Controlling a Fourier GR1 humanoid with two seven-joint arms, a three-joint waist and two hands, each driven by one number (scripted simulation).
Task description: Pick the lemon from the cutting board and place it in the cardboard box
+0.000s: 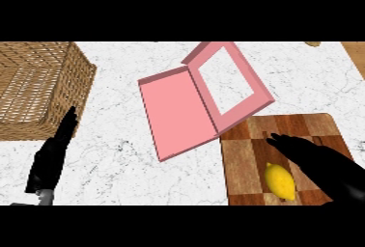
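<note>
A yellow lemon (280, 181) lies near the front edge of the brown checkered cutting board (246, 154) at the lower right. My right hand (321, 161) hovers over the board just right of the lemon, fingers straight and pointing up-left, holding nothing. The box (178, 113) is pink, shallow and lies open behind the board, its lid (246, 96) spread to the right. At the lower left my left hand (51, 154) rests open, fingers up, beside the basket.
A large wicker basket (43, 87) fills the upper left. A wooden object (354, 55) shows at the top right edge. White marble counter (121, 159) lies between my left hand and the box.
</note>
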